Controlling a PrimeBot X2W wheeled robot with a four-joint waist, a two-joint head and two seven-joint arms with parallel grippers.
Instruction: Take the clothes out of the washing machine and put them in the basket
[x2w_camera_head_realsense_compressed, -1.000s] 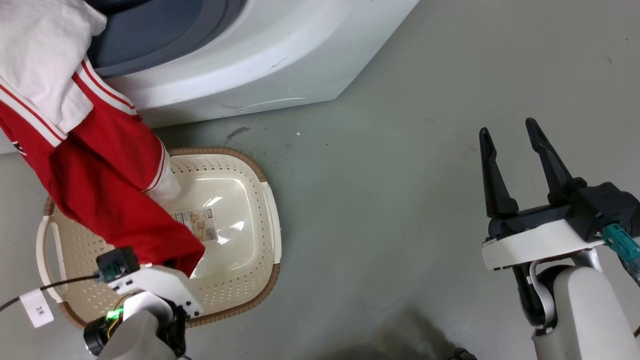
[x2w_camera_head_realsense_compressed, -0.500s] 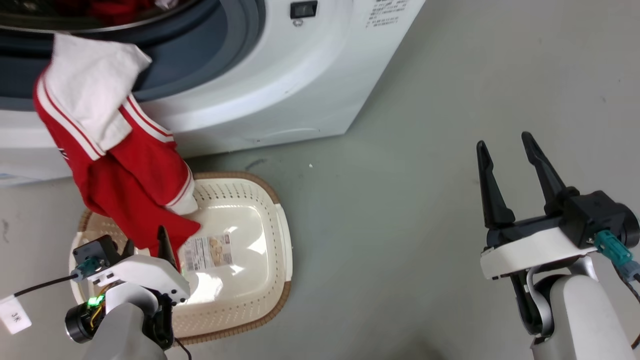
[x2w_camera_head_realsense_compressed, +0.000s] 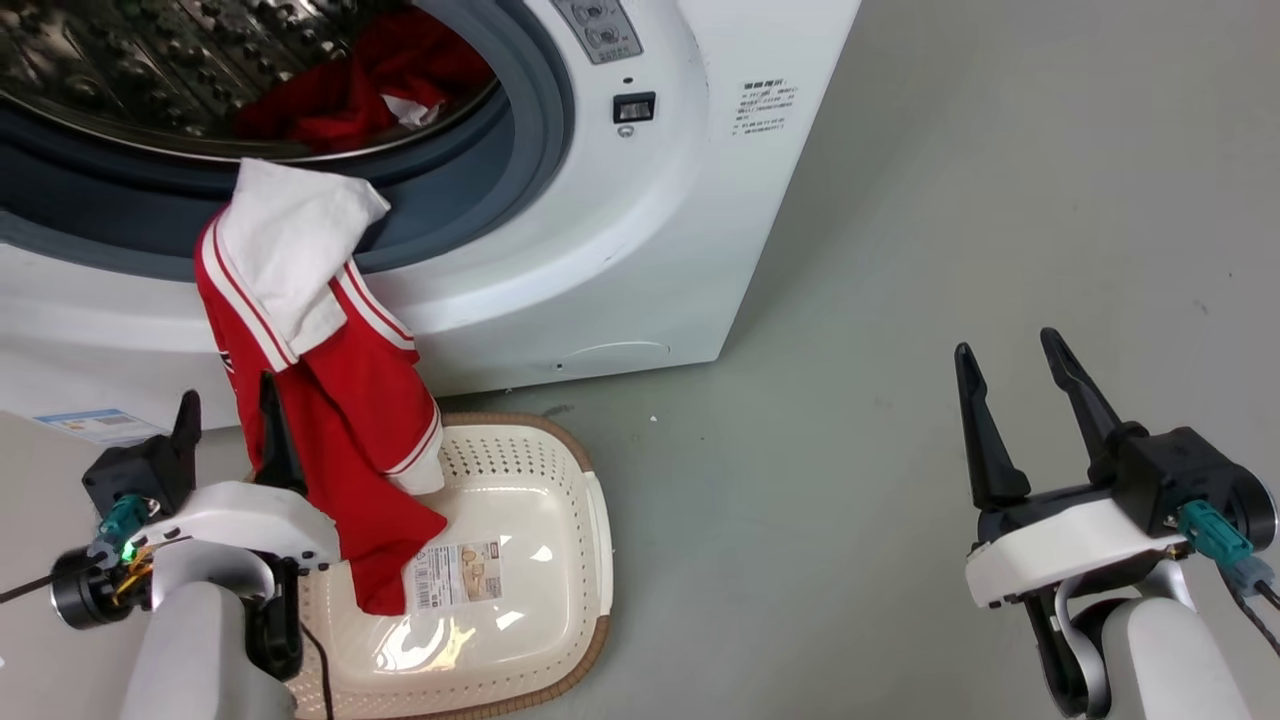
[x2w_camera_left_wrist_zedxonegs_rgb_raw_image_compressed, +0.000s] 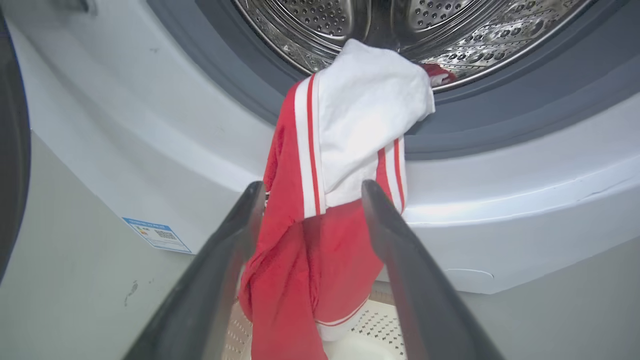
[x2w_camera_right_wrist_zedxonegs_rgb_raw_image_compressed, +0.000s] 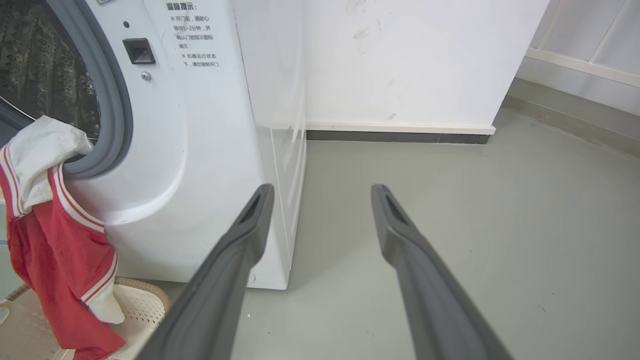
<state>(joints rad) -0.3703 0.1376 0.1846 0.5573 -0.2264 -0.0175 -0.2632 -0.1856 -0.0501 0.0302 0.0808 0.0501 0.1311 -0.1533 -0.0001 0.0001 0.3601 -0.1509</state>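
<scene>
The washing machine (x2w_camera_head_realsense_compressed: 620, 250) stands open, with red clothes (x2w_camera_head_realsense_compressed: 350, 90) lying in its steel drum (x2w_camera_left_wrist_zedxonegs_rgb_raw_image_compressed: 450, 30). One red jersey (x2w_camera_head_realsense_compressed: 345, 430) with white trim hangs from the grey seal over the front, its lower end inside the basket (x2w_camera_head_realsense_compressed: 570, 500). My left gripper (x2w_camera_head_realsense_compressed: 228, 390) is open in front of that jersey. In the left wrist view the jersey (x2w_camera_left_wrist_zedxonegs_rgb_raw_image_compressed: 320, 240) shows between and beyond the left gripper (x2w_camera_left_wrist_zedxonegs_rgb_raw_image_compressed: 312, 186) fingers; I cannot tell whether they touch. My right gripper (x2w_camera_head_realsense_compressed: 1005, 345) is open and empty over the floor at the right, also seen as the right gripper (x2w_camera_right_wrist_zedxonegs_rgb_raw_image_compressed: 322, 190).
Grey floor (x2w_camera_head_realsense_compressed: 900, 250) stretches to the right of the machine. A white wall with a dark skirting (x2w_camera_right_wrist_zedxonegs_rgb_raw_image_compressed: 400, 136) runs behind the machine. The dark door rim (x2w_camera_left_wrist_zedxonegs_rgb_raw_image_compressed: 12, 150) stands at the left edge of the left wrist view. A blue sticker (x2w_camera_head_realsense_compressed: 95, 425) marks the machine's front.
The head camera has tilted up, bringing the drum into view. My left gripper's fingers, covered by the jersey's hem a second ago, now stand open in front of the jersey. The right gripper rose a little.
</scene>
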